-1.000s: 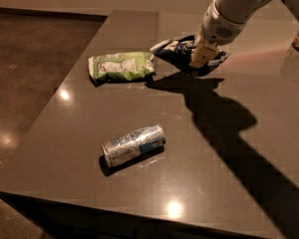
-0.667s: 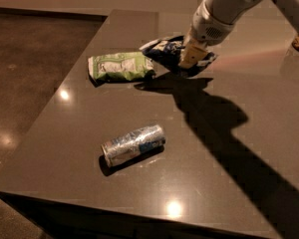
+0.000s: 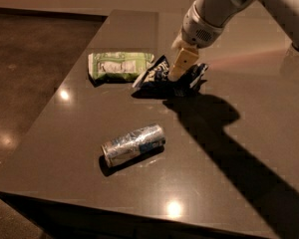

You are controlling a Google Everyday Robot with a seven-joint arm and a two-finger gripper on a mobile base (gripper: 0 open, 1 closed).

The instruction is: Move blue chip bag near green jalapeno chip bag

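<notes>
The blue chip bag (image 3: pixel 162 78) is a crinkled dark navy bag with white lettering, lying on the dark table (image 3: pixel 239 148) just right of the green jalapeno chip bag (image 3: pixel 119 65). Their near ends almost touch. The green bag lies flat, light green and white. My gripper (image 3: pixel 178 72) comes down from the upper right on a white arm and is opening over the blue bag, its tan fingers (image 3: pixel 182 63) letting go of the crumpled foil.
A silvery-blue drink can (image 3: pixel 133 144) lies on its side toward the table's front. The table's left edge drops to a dark glossy floor (image 3: pixel 25 83). The arm casts a broad shadow across the right half of the table.
The gripper has dragged the blue bag leftward, closer to the green bag. The green bag and the can have not moved.
</notes>
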